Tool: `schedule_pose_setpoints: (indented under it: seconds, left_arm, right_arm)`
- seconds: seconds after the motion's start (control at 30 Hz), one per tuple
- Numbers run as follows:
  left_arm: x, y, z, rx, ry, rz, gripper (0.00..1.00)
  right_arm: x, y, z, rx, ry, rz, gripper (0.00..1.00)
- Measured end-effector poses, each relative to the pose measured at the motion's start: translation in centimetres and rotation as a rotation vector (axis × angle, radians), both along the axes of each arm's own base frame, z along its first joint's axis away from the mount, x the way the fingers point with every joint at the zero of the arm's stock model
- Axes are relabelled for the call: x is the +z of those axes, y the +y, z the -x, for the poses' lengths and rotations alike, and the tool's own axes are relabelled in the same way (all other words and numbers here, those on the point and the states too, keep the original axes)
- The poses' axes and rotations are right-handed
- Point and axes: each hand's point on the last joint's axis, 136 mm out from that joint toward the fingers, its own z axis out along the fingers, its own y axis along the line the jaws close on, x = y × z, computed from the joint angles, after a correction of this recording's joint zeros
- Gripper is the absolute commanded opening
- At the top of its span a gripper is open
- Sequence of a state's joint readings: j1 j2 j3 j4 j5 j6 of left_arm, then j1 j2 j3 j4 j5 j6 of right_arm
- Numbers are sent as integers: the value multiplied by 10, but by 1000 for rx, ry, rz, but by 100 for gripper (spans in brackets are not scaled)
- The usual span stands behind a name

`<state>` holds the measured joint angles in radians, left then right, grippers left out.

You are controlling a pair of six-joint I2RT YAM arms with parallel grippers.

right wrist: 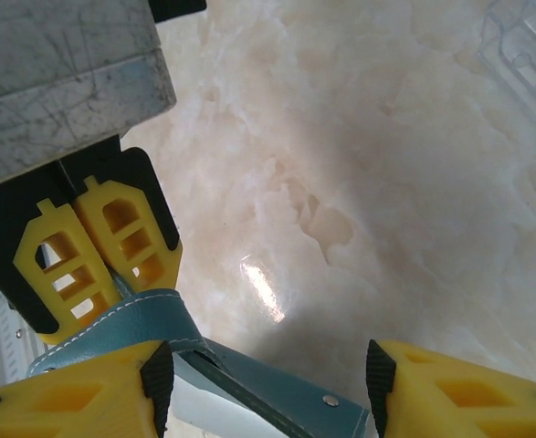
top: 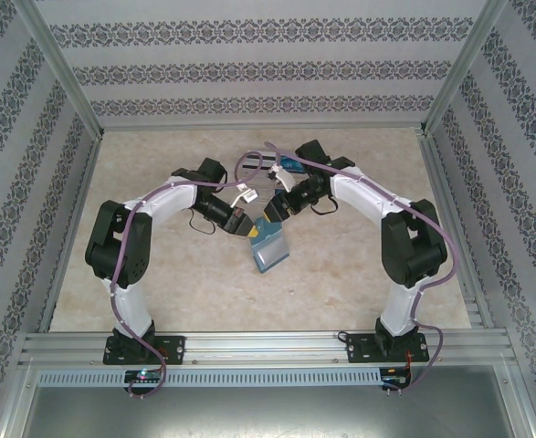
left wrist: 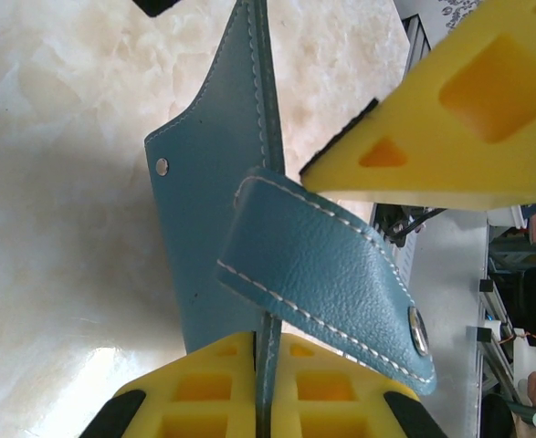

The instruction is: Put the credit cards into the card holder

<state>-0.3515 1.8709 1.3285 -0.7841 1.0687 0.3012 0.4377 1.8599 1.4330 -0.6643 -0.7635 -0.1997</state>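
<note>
Left wrist camera is showing my left claw (left wrist: 266, 356) clenching on one edge of the teal card holder (left wrist: 204, 228), which is standing edge-on to the lens with the pale table (left wrist: 57, 182) behind it. Its snap strap (left wrist: 331, 274) is folding across the front. My right claw (right wrist: 268, 365) is closing its fingers, with the holder passing between them. A clear tray (right wrist: 528, 64) is lying well apart on the table.
</note>
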Motion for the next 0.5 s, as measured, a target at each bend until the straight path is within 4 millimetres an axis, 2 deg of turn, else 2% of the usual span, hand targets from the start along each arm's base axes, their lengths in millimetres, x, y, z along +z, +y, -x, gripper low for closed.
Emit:
schedule_pose_setpoints:
  seconds: [0.13, 0.33, 0.5]
  left_arm:
    - [1, 0, 0, -6, 4, -5, 4]
    - [-6, 3, 0, -2, 35, -21, 4]
    - [-10, 7, -2, 7, 33, -46, 10]
  right_arm:
    - [-5, 3, 2, 19, 22, -15, 56]
    - [-10, 4, 4, 30, 34, -15, 31]
    - [-12, 4, 5, 31, 38, -14, 21]
